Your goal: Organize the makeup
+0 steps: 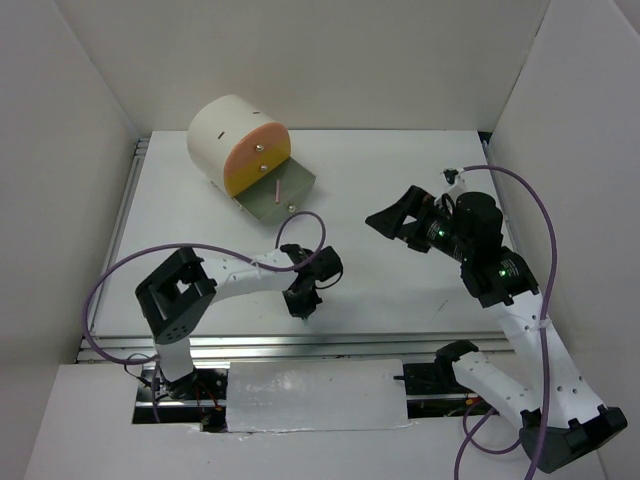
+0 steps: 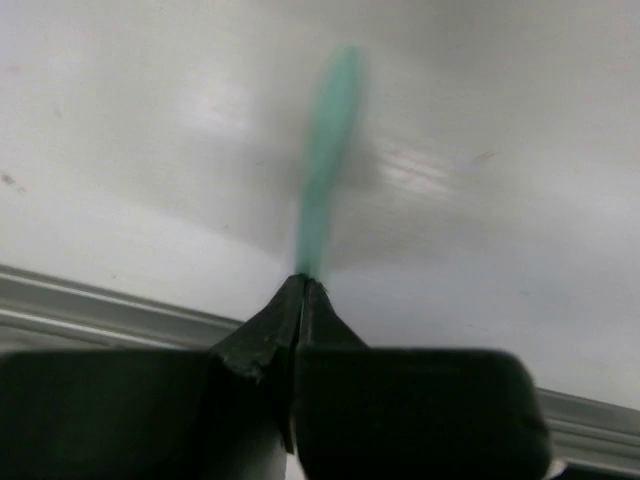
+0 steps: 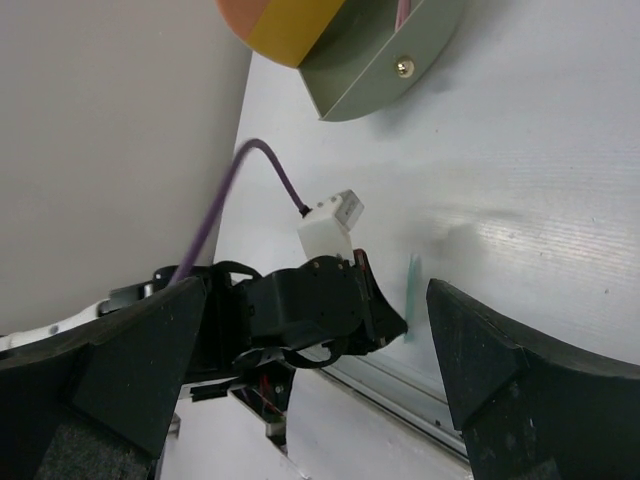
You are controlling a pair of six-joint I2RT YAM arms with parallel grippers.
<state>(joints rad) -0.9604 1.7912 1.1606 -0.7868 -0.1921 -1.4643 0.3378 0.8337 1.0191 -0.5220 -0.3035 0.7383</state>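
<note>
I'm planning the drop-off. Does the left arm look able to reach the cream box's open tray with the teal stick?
Probably yes. Bare table lies between the left hand, shut on the teal stick, and the tray; the right hand hangs open off to the side.

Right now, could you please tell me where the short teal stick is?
The short teal stick is pinched by the left end effector, close to the metal rail at the near side, left of centre in the top view.
</note>
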